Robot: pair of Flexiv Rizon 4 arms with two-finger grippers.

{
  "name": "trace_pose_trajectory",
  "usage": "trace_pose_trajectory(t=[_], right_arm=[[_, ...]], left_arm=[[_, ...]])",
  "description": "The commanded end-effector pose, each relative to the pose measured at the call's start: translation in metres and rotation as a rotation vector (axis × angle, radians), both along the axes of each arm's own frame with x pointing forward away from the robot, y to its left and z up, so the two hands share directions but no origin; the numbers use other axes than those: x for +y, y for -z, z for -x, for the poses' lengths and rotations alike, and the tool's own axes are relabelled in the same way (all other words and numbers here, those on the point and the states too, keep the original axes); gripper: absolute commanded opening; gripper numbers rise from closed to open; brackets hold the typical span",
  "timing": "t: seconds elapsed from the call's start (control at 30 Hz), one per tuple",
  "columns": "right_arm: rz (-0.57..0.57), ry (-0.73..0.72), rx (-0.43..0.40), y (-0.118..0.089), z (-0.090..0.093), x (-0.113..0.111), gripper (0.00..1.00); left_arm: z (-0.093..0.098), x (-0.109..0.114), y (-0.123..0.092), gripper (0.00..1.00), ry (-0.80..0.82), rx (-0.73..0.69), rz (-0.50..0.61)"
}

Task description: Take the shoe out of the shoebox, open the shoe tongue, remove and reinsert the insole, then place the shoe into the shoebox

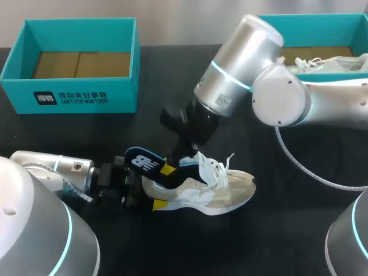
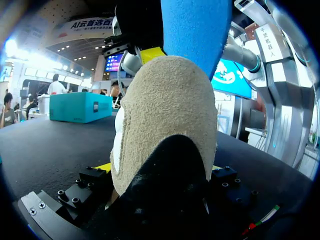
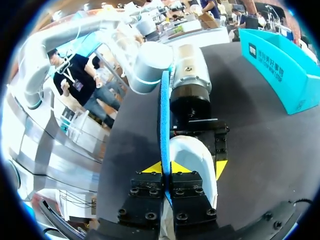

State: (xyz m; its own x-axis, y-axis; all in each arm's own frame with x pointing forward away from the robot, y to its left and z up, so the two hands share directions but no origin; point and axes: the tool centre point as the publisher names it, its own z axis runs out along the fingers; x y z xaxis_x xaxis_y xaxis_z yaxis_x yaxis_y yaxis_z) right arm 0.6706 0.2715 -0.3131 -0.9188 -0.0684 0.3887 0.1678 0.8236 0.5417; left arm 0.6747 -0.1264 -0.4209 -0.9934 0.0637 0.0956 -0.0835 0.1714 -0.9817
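A beige and white sneaker point(image 1: 221, 191) lies on the black table, toe to the right. My left gripper point(image 1: 147, 196) comes in low from the left, its fingers wide around the heel point(image 2: 165, 125) and pressing it from both sides. The right gripper point(image 1: 168, 168) comes down from above and is shut on the blue insole point(image 1: 141, 160), which sticks up and out of the shoe's opening. In the right wrist view that gripper point(image 3: 166, 174) pinches the thin insole point(image 3: 164, 115) edge-on. Blue foam of the insole point(image 2: 197, 30) rises above the heel in the left wrist view.
A teal shoebox point(image 1: 69, 23) with cardboard inside stands at the back left. A second teal box point(image 1: 305, 20) at the back right holds another white shoe point(image 1: 328, 62). The right arm's cable point(image 1: 310, 168) loops over the table to the right of the sneaker.
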Motion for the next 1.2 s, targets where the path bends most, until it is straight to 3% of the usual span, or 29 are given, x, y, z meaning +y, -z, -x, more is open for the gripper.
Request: trace_pose_trajectory(t=[0.03, 0.33, 0.47, 0.97, 1.2], right_arm=[[-0.018, -0.002, -0.026, -0.011, 0.003, 0.000, 0.00], [-0.056, -0.063, -0.084, -0.037, -0.010, 0.022, 0.00], [-0.124, -0.078, -0.128, -0.055, -0.016, 0.030, 0.00], [-0.124, -0.078, -0.128, -0.055, -0.016, 0.030, 0.00], [-0.218, 0.004, -0.178, -0.098, -0.020, 0.035, 0.00]], left_arm=[[-0.001, -0.001, 0.004, 0.00, -0.002, 0.000, 0.000], [-0.001, -0.001, 0.004, 0.00, -0.002, 0.000, 0.000], [-0.001, -0.001, 0.004, 0.00, -0.002, 0.000, 0.000], [-0.001, -0.001, 0.004, 0.00, -0.002, 0.000, 0.000], [-0.001, -0.001, 0.004, 0.00, -0.002, 0.000, 0.000]])
